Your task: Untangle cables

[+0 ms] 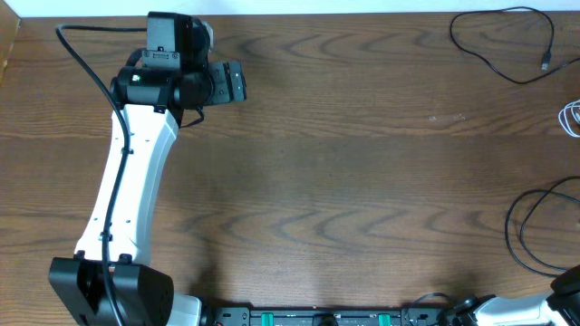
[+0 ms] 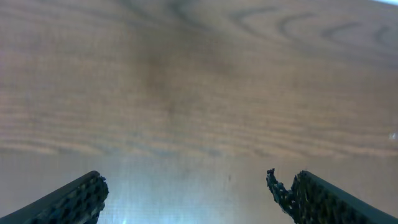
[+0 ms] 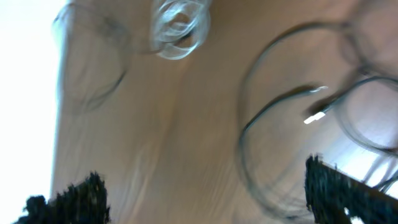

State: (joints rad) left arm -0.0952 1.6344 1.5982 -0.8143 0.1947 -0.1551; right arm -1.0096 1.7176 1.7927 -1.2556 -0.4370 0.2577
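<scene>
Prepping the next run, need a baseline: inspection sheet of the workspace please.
Surface: wooden table, no spills seen.
Job's things: black cable loop top right; white cable at right edge; second black loop lower right, running off frame; no clump seen.
Clutter: nothing seen.
Grippers: left gripper open, empty, over wood; right gripper open, empty, above blurred cable loops.
Cables: thick black arm wire along the left arm.
Surroundings: nothing seen past the table edge.

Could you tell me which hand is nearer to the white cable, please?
Right. The white cable lies ahead of the right hand, on its side of the table; the left hand is far off toward the left end.
</scene>
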